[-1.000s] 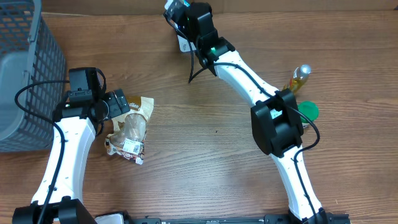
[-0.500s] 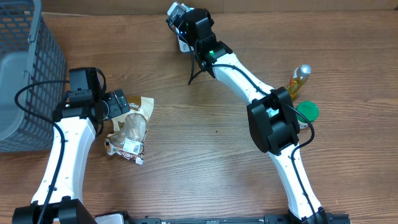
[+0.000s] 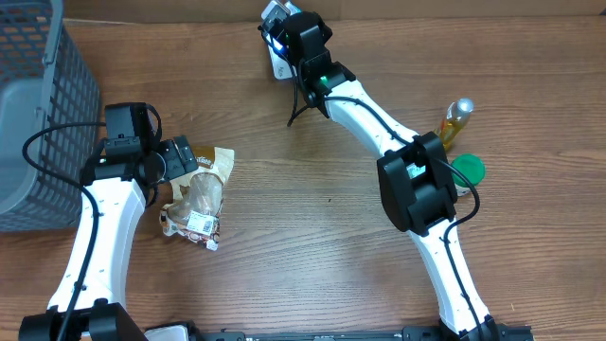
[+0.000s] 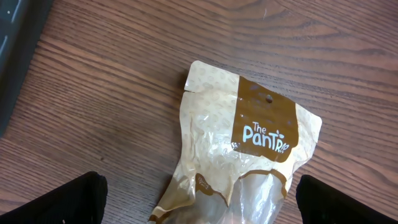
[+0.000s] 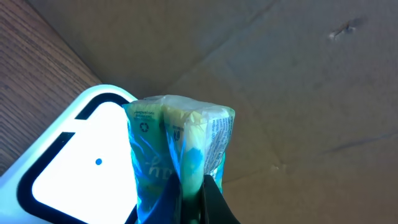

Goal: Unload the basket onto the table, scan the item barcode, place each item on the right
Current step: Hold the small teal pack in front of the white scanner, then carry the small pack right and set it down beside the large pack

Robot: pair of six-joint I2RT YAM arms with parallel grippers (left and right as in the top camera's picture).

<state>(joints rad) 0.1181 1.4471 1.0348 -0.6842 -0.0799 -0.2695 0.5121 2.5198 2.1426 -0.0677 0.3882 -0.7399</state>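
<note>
Packet (image 5: pixel 180 143) at scanner (image 5: pixel 68 162), right gripper (image 5: pixel 198 200) jaws clenched on it; left gripper (image 4: pixel 199 205) jaws released. We probably set packet down on table next.

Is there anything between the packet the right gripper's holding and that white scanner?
Nothing visible. The right gripper holds the blue-green packet right beside the white scanner, and the wrist view shows no object between them.

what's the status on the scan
Right gripper shut on blue-green packet, at the white scanner. Left gripper open over brown pouch. Nothing blocking.
</note>
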